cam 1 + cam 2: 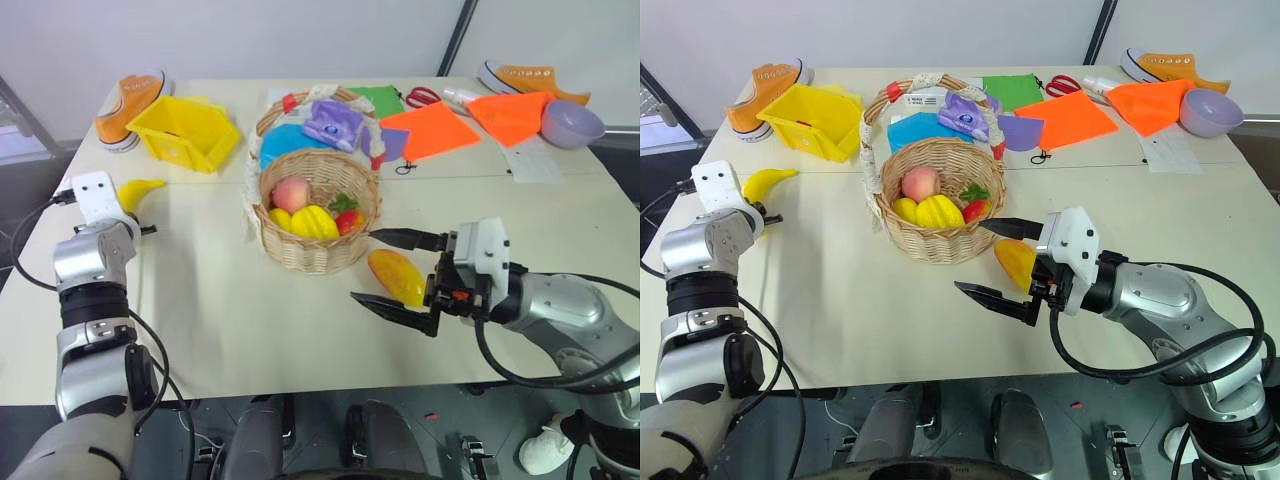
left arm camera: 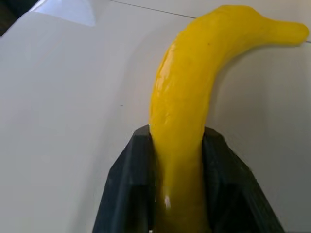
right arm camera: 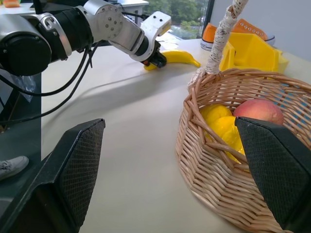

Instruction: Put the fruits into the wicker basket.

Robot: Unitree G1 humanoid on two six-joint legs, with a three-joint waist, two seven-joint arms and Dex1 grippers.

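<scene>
The yellow banana (image 1: 138, 190) lies on the table's left side, and my left gripper (image 2: 177, 133) is shut on its thick end, black fingers (image 2: 133, 174) pressed to both sides. The orange-red mango (image 1: 397, 277) rests on the table just right of the wicker basket (image 1: 318, 250). My right gripper (image 1: 362, 265) is open and empty, held well above the table and the mango, pointing left towards the basket. In the right wrist view the basket (image 3: 218, 179) is close ahead, and the left gripper (image 3: 158, 59) holds the banana (image 3: 177, 57) further off.
The basket holds a peach (image 1: 291, 192), yellow fruits (image 1: 313, 221) and a small red one. Behind it are a yellow plastic bin (image 1: 185, 130), an orange shoe (image 1: 130, 105), a purple toy (image 1: 333, 122), orange cloths (image 1: 430, 130), a purple bowl (image 1: 572, 122) and another shoe (image 1: 530, 78).
</scene>
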